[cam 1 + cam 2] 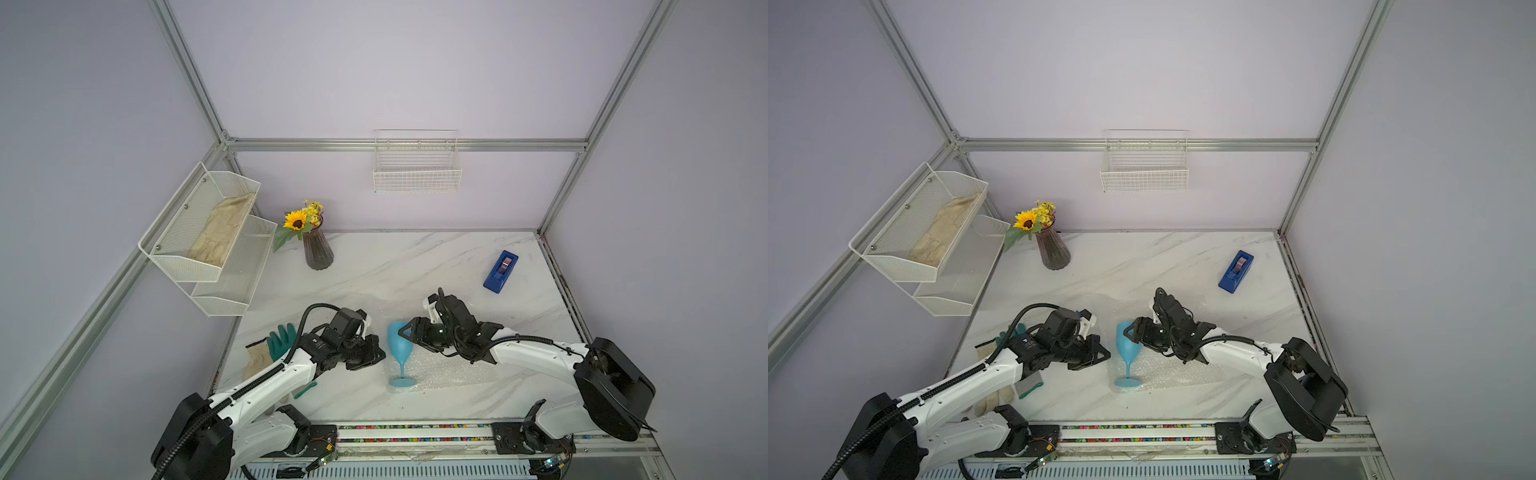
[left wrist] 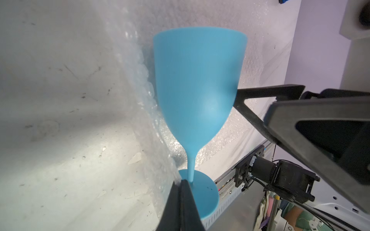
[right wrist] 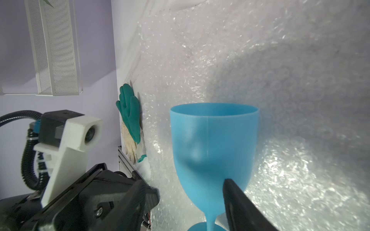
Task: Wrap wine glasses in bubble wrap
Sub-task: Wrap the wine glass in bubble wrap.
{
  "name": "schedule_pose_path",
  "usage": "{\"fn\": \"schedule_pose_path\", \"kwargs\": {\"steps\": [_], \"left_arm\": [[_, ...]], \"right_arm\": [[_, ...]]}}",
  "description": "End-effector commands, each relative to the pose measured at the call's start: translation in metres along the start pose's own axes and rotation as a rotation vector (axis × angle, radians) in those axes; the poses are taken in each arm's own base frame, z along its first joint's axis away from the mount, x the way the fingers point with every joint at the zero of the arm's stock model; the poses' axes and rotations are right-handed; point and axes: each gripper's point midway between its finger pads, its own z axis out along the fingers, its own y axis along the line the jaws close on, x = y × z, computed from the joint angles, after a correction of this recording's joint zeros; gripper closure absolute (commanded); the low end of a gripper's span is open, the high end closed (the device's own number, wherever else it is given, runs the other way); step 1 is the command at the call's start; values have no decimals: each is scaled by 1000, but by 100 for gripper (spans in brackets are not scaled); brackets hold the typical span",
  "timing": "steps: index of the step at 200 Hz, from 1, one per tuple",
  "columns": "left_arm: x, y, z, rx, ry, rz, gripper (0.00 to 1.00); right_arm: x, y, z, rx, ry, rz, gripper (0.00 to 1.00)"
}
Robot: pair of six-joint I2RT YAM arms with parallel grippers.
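At the left of the bench (image 1: 415,266) a green glove (image 1: 280,340) lies partly under the left arm in both top views. The right wrist view shows more of it, resting on a pale second glove (image 3: 130,144).

The left end effector (image 1: 376,353) sits just left of the goblet (image 1: 400,345). Only the left wrist view shows its fingers (image 2: 172,208) pressed together, by the edge of the bubble wrap (image 2: 258,50) and in front of the goblet's foot. Whether film is pinched between them cannot be told.

The goblet rests with its foot on the wrap, toward the near rail, and its cup points away.

The right end effector (image 1: 409,330) is part open around the cup. One finger lies over it in both top views, and the other is hidden beneath.

The sheet's outline is faint against the marble from above, while the wrist views show its bubbles plainly.

A blue tape dispenser (image 1: 500,271) stands far right, well apart.
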Motion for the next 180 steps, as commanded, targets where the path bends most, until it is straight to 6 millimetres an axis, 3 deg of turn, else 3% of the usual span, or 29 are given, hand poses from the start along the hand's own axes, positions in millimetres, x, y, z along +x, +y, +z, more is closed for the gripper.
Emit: {"fn": "schedule_pose_path", "kwargs": {"steps": [1,24,45,88,127,169,180], "left_arm": [[-22,-52,-11,101,-70,43,100],[-19,-69,-5,117,-50,70,100],[-14,-83,3,131,-29,91,100],[-7,-107,13,154,4,126,100],[-1,-124,23,170,28,146,100],[0,-149,33,222,31,135,100],[3,-148,49,206,57,131,100]], "right_arm": [[-4,-4,-11,-17,-19,17,35],[-9,-16,-18,-8,-32,40,35],[-15,-14,-32,-34,-61,37,35],[-16,-27,-37,-28,-65,44,34],[-20,-32,-46,-37,-85,49,34],[-29,-30,-70,-77,-144,58,33],[-29,-28,-74,-89,-146,55,33]]}}
